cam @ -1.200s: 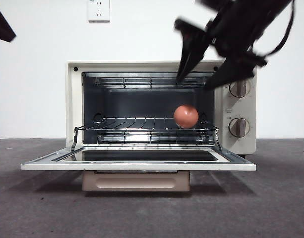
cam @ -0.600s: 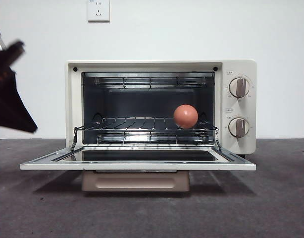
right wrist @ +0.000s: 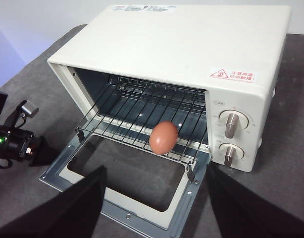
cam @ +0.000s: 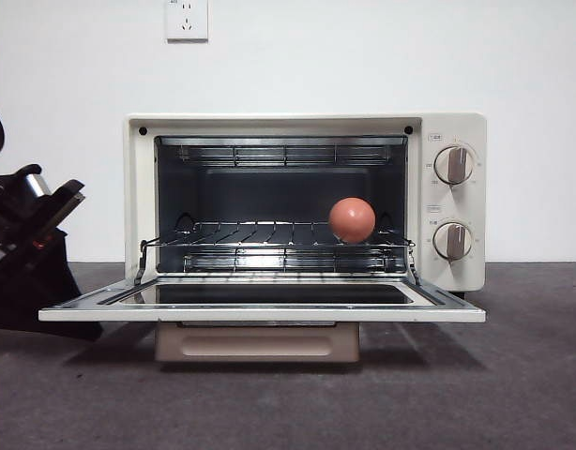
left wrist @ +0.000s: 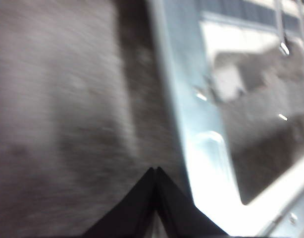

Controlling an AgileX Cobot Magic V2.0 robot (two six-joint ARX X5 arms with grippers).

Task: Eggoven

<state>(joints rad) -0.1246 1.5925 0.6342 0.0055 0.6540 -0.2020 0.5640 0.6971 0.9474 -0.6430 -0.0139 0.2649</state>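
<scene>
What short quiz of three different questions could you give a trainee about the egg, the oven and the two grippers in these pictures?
1. True or false: the egg lies on the wire rack inside the oven.
2. Choose one. The oven door is: A) shut; B) folded down flat; C) taken off.
3. Fill the gap: the gripper low beside the door's edge is the ____ gripper, its jaws together.

Key
1. True; it sits near the front of the rack, on the side of the knobs.
2. B.
3. Left; the right gripper is open, high in front of the oven.
</scene>
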